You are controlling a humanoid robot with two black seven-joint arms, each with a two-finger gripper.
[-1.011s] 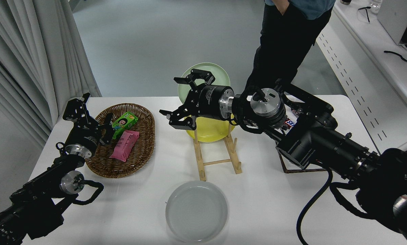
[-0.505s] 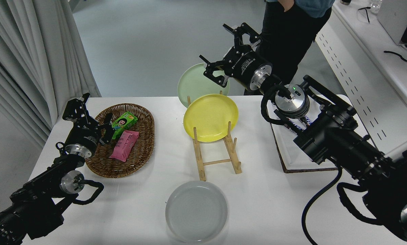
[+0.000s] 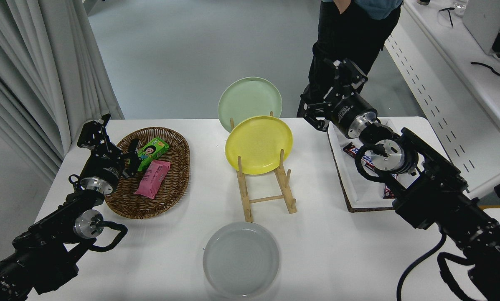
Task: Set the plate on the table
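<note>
**Grey plate flat at the near edge, both grippers empty**

The plate lies flat on the table, right way up, at the middle of the near edge, with nothing in it and nothing touching it. Just beyond it stands a wooden rack holding a yellow plate on edge, leaning back; behind that, at the far edge, a pale green plate stands upright in the same rack.

Toward the left edge sits an oval wicker basket. In it lie a green snack pack and, just beside it, a pink packet. The left gripper is parked over the basket's left rim, fingers spread and holding nothing.

Near the right edge is a white tray with a cork base. It holds wrapped candy bars, partly hidden by the right arm. The right gripper hovers above the tray's far-left corner at the far edge, well apart from the plate, fingers apart and empty.

A person in dark trousers stands beyond the far edge, behind that gripper.
</note>
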